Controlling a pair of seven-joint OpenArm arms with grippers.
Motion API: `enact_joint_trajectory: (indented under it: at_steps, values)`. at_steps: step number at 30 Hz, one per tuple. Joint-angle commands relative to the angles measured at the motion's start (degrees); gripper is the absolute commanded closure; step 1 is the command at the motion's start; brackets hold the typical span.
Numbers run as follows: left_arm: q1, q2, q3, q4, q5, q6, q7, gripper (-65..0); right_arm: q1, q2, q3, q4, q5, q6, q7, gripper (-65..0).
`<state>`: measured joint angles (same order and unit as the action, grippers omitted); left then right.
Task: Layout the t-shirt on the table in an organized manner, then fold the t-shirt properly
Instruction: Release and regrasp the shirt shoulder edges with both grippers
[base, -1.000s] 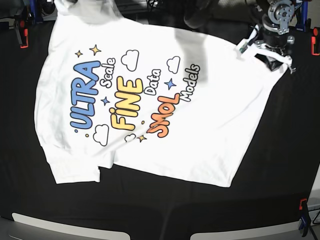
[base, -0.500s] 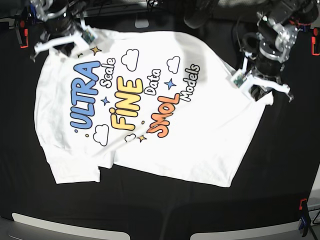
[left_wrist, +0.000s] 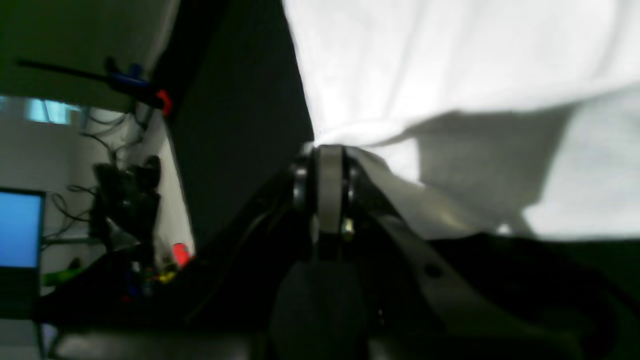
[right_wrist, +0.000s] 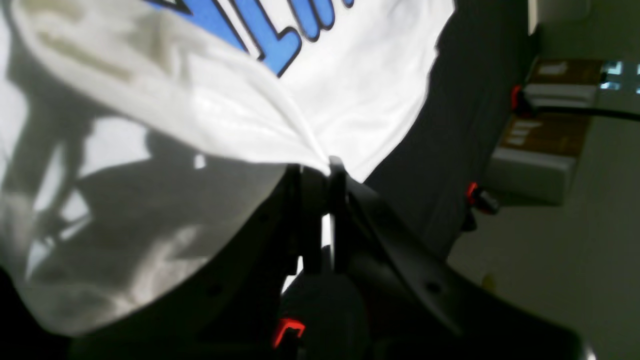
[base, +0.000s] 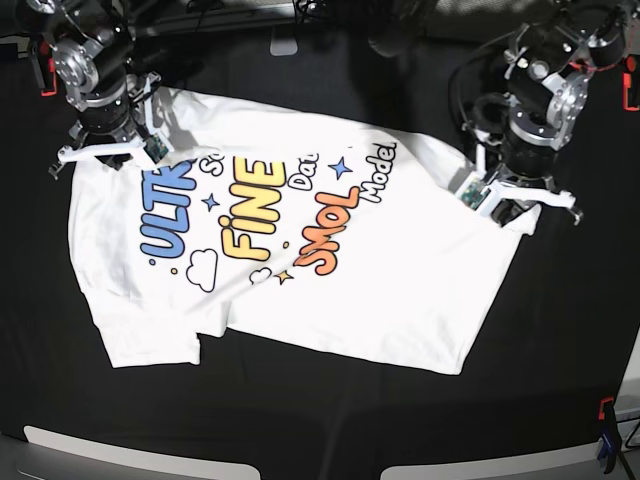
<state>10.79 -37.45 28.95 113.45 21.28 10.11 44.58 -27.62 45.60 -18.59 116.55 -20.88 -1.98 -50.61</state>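
Observation:
The white t-shirt (base: 380, 270) lies print-up on the black table (base: 300, 420), and its far edge is folded over the tops of the printed words. My left gripper (base: 520, 200), on the base view's right, is shut on the shirt's far right edge. In the left wrist view the gripper (left_wrist: 320, 147) pinches white cloth (left_wrist: 450, 60). My right gripper (base: 108, 158), on the base view's left, is shut on the far left edge. In the right wrist view the gripper (right_wrist: 320, 167) holds a lifted fold (right_wrist: 210, 115) above the blue letters.
Orange clamps sit at the table edges at the near right (base: 606, 408), the far left (base: 45, 75) and the far right (base: 630, 90). Grey curved parts (base: 100, 450) lie along the front edge. A cardboard box (right_wrist: 545, 140) and a blue monitor (left_wrist: 20, 227) stand beyond the table.
Both grippers have moved toward the table's front, dragging the shirt's far edge with them. The fold now covers the upper clouds, the topmost stars and the tops of the words.

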Motion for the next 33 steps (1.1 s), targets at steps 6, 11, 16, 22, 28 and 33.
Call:
enact_joint_trajectory:
  at_steps: [6,11,16,22,28,33]
  values:
    - [-3.2,2.5,-2.6,-5.0,1.1,1.9,-1.8,0.0,0.3,0.7,1.1,0.0,-3.1,-2.1,0.0,0.0]
    - [-8.7,3.3,-3.1,-13.6,0.5,2.6,-2.4,0.0,0.3,0.7,3.5,0.0,-2.6,-2.7,-0.2,0.0]
    - [-11.0,3.3,-3.1,-15.3,-2.7,2.6,-2.7,0.0,0.3,0.7,4.4,0.0,-0.7,-2.7,0.7,0.0]
    - [-10.9,3.3,-3.1,-15.3,-5.2,2.6,-5.5,0.0,0.3,0.6,4.4,0.0,0.3,-2.0,4.0,0.0]
    - [-10.9,3.3,-3.1,-15.3,-5.1,2.6,-5.6,-10.7,0.3,0.5,4.4,0.0,0.3,-2.0,4.7,-18.6]
    - [-11.0,3.3,-3.1,-15.3,-5.1,2.6,-3.4,-28.3,0.3,0.0,4.4,0.0,-0.1,-4.9,6.7,-29.0]
